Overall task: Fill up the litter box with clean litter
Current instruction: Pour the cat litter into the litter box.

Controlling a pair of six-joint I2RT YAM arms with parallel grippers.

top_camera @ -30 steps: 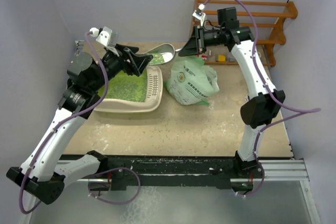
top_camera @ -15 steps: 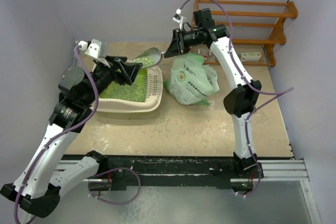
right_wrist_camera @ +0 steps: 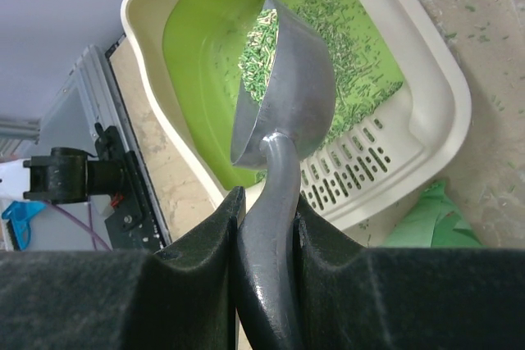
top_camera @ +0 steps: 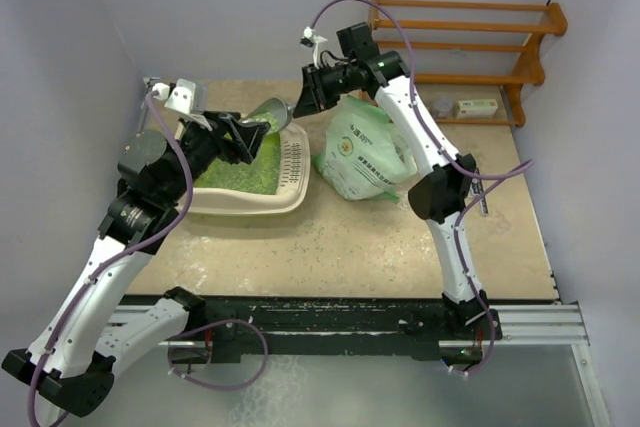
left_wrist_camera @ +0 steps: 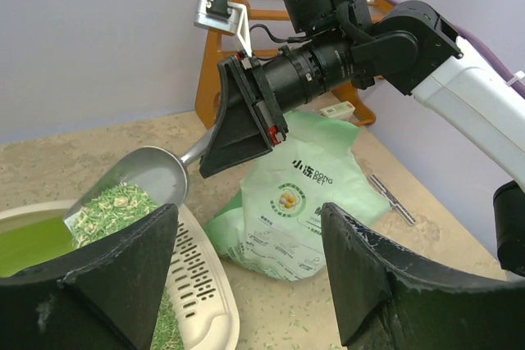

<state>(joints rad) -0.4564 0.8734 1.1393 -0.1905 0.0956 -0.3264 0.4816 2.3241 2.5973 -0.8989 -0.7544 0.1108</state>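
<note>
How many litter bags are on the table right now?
1. The bag sits just right of the litter box, near the wooden rack. No second one shows, though parts of the table are hidden.

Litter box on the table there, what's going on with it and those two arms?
The right hand grips the handle of a metal scoop loaded with green litter, held over the litter box. The box already has a layer of it inside. The left hand is open and empty, hovering above the box. A pale green bag stands beside it.
</note>
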